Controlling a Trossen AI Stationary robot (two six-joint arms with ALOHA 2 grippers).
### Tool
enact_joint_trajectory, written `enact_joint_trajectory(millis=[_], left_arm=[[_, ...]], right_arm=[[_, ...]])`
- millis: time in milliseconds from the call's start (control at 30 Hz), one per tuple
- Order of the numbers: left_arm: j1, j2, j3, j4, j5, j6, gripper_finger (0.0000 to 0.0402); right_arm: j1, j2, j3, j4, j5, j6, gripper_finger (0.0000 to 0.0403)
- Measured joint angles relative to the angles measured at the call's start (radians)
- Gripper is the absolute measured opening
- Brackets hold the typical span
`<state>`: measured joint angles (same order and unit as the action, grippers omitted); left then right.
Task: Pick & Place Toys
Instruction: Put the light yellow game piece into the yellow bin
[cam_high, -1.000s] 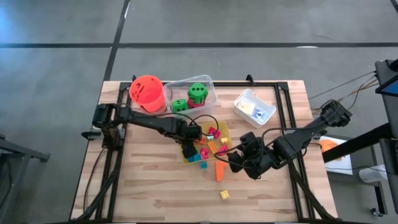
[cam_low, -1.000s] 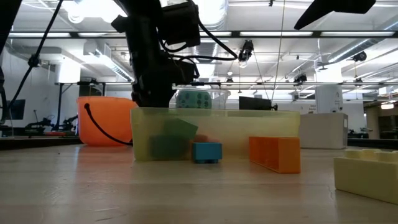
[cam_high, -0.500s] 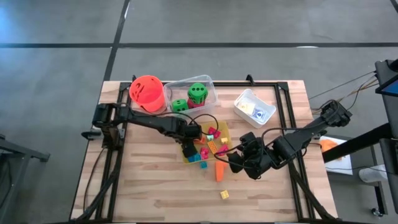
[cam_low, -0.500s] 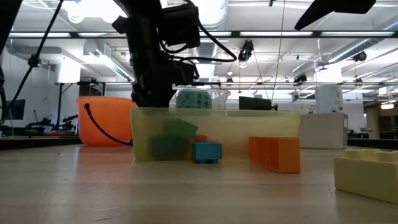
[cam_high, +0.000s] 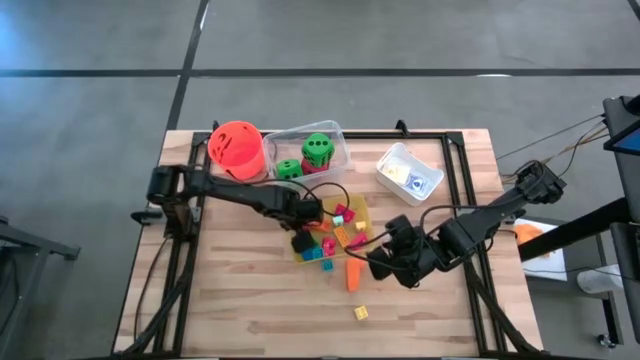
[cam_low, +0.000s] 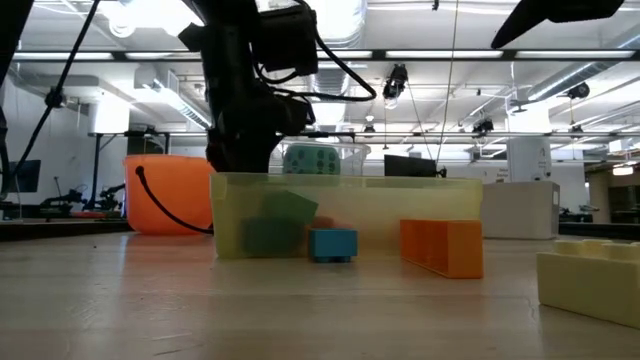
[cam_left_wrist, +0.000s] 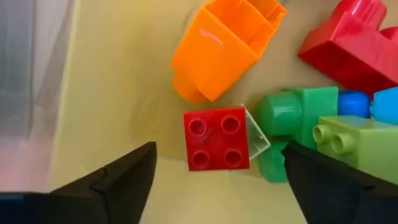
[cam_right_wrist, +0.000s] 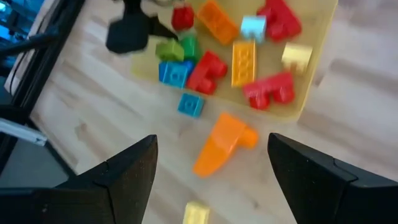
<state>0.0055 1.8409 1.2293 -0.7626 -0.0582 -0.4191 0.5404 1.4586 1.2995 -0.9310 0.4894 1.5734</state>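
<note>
Two grippers worked near yellow tray (cam_high: 362, 207) at table centre. Left gripper (cam_left_wrist: 214, 180) hung over tray's 9 o'clock side, fingers spread wide, nothing pinched; small red block (cam_left_wrist: 216, 140) lay between them on tray floor, touching neither, just beside orange block (cam_left_wrist: 222, 43) and green blocks (cam_left_wrist: 292, 118). Right gripper (cam_right_wrist: 210, 180) hovered at tray's 4 o'clock, fingers spread, empty, above loose orange block (cam_right_wrist: 222, 144), blue block (cam_right_wrist: 189, 104), yellow block (cam_right_wrist: 196, 213) on wood. Green dice (cam_high: 317, 148) sat in clear tray (cam_high: 340, 133), 12 o'clock from yellow tray.
</note>
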Motion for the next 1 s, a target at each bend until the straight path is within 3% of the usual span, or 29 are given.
enact_joint_trajectory(millis=[200,433,667,1000], left_arm=[[-0.004,-0.058,0.0,-0.031,0.0,0.001,0.037],[-0.067,-0.176,-0.006,-0.054,-0.001,0.0,0.0374],[-0.219,-0.288,-0.03,-0.013,-0.013,-0.001,0.0374],[-0.343,-0.49,-0.243,0.168,-0.028,-0.191,0.0374]], right_arm=[[0.007,-0.001,0.0,0.023,-0.08,0.099,0.0297],[0.011,0.043,0.002,0.056,-0.167,0.136,0.0297],[0.016,0.189,0.078,0.055,-0.285,0.137,0.0297],[0.036,0.47,0.263,0.051,-0.423,0.165,0.0297]])
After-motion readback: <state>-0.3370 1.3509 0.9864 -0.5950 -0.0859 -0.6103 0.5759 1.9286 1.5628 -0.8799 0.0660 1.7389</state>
